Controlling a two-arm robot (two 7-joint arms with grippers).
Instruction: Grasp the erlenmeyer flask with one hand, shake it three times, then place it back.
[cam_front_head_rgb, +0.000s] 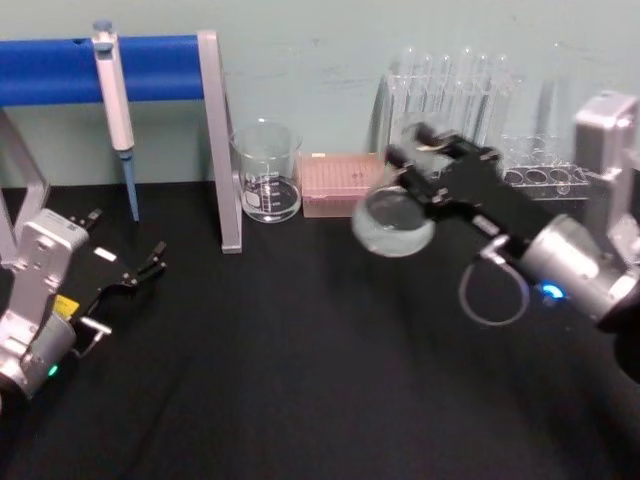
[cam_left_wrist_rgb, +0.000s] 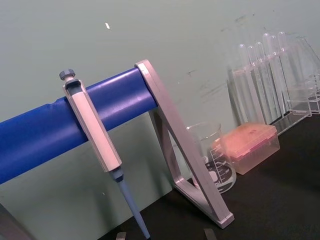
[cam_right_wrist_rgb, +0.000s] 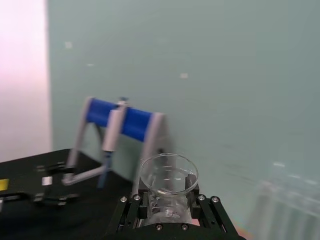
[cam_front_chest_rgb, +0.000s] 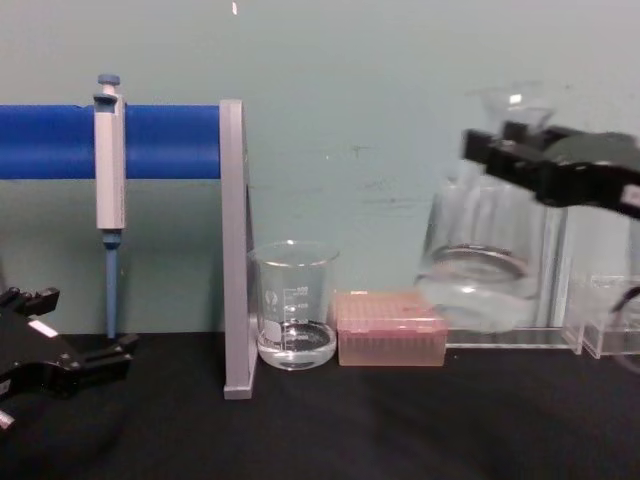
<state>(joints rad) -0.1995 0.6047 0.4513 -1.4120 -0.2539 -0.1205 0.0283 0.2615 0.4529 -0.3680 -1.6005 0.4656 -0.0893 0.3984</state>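
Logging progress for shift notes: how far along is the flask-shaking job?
Done: the grasp. The right claw is shut on the neck of the erlenmeyer flask, held above the table with a little liquid inside. In hand: apparently the shaking; how many shakes are done cannot be told. Left: setting the flask back down and releasing. The left claw rests idle and open at the table's left.

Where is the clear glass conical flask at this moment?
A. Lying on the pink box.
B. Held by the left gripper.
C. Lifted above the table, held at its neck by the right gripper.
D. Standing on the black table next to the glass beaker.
C: the clear glass conical flask hangs above the black table, its neck clamped in the right gripper; the left gripper is parked open at the left.
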